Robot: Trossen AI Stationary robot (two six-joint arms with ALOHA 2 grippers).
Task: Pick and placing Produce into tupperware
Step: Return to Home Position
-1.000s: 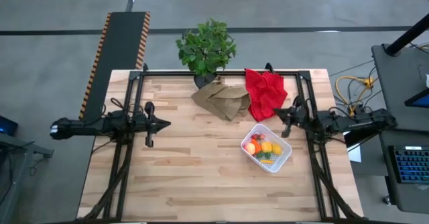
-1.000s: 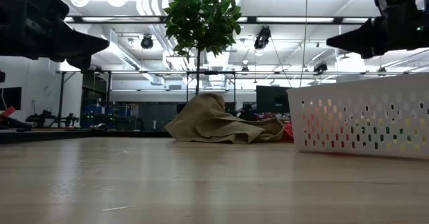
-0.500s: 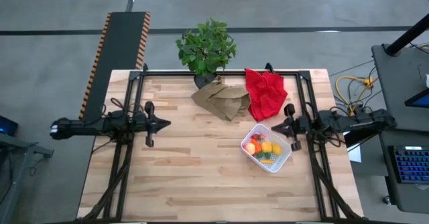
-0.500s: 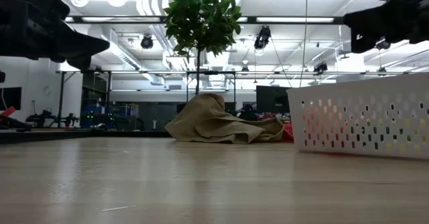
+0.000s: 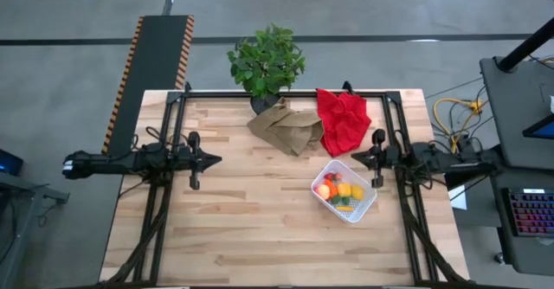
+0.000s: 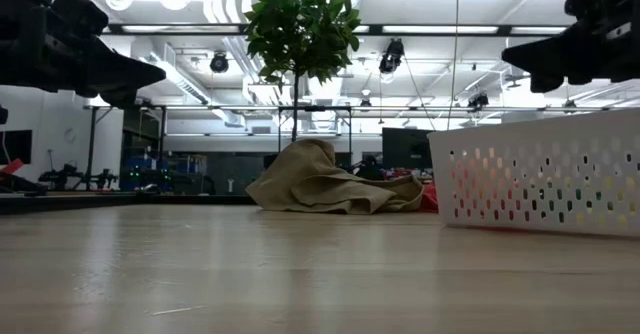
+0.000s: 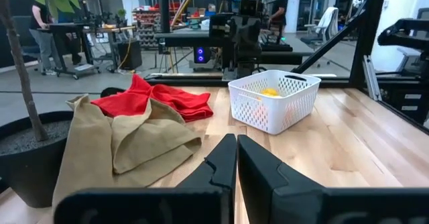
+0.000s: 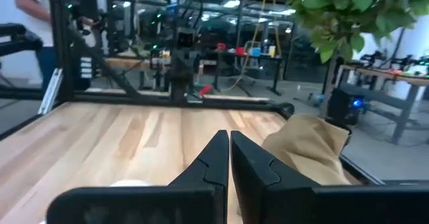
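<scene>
We judged the small toy produce [image 5: 339,189] in the white perforated tupperware [image 5: 363,210] light, slippery, best pinched mid-body; left gripper [image 5: 214,160], right gripper [image 5: 364,157] were closed, empty.

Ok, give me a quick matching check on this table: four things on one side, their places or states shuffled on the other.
1. white perforated plastic container
2. crumpled red cloth
3. crumpled brown cloth
4. right arm

A. just in front of the leafy green potted plant
B. holds the toy produce
C. at the wooden table's far edge, right of the brown cloth
D. jaws shut, raised beside the container

Pairs: 1-B, 2-C, 3-A, 4-D. The left arm hangs over the table's left side, jaws shut.
</scene>
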